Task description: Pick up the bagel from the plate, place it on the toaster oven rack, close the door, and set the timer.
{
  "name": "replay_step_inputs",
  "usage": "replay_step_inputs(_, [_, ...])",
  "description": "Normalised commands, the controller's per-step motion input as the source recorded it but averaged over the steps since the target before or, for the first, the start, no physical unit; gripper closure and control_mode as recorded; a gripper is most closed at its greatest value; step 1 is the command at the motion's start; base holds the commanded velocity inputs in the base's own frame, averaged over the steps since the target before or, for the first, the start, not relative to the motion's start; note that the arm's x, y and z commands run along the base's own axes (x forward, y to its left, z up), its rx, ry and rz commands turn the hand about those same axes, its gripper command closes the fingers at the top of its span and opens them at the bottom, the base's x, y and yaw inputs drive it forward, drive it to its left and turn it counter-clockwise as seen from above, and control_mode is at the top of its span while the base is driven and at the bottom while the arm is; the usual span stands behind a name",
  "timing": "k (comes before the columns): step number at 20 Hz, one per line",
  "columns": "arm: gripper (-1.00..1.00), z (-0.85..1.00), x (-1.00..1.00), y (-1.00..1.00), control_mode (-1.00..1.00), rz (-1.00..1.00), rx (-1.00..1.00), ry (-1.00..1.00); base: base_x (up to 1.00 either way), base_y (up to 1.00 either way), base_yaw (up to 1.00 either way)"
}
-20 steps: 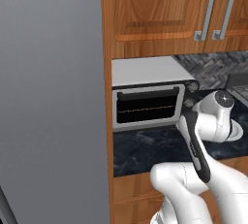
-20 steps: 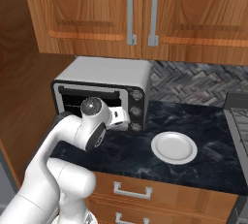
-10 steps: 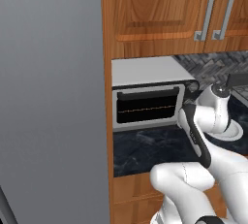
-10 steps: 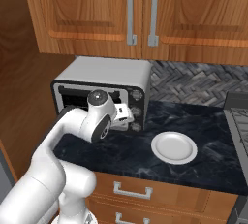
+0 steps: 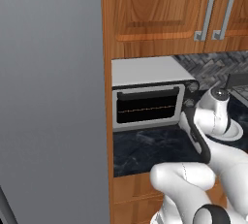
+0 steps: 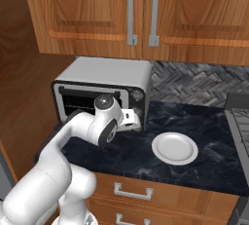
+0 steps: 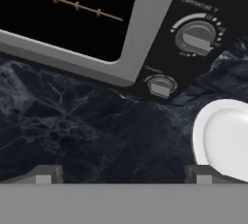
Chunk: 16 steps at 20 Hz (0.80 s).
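Oven knobs (image 7: 195, 37) above plate (image 7: 224, 138), dark counter (image 7: 87, 131)

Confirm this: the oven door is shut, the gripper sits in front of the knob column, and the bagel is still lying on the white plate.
One thing is wrong: the plate is bare, with no bagel on it, as the right base view shows. The rest holds: the door of the toaster oven is shut, and the gripper sits in front of the knob column, its fingers spread apart with nothing between them.

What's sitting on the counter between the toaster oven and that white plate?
Nothing: in the right base view only bare dark marble counter lies between the toaster oven and the plate. The hand view shows the same bare stretch.
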Motion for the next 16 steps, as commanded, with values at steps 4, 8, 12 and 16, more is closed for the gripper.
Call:
replay_step_inputs(4, [-1.0, -0.24, 0.14, -0.05, -1.0, -0.13, 0.0, -0.01, 0.0, 0.0, 0.0])
replay_step_inputs(8, [-1.0, -0.12, 0.25, 0.0, -1.0, -0.13, 0.0, -0.01, 0.0, 0.0, 0.0])
replay_step_inputs(12, [-1.0, -0.16, 0.35, 0.0, -1.0, -0.12, 0.0, 0.0, 0.0, 0.0, 0.0])
replay_step_inputs(16, [-1.0, -0.1, 0.37, -0.05, -1.0, -0.09, 0.0, -0.01, 0.0, 0.0, 0.0])
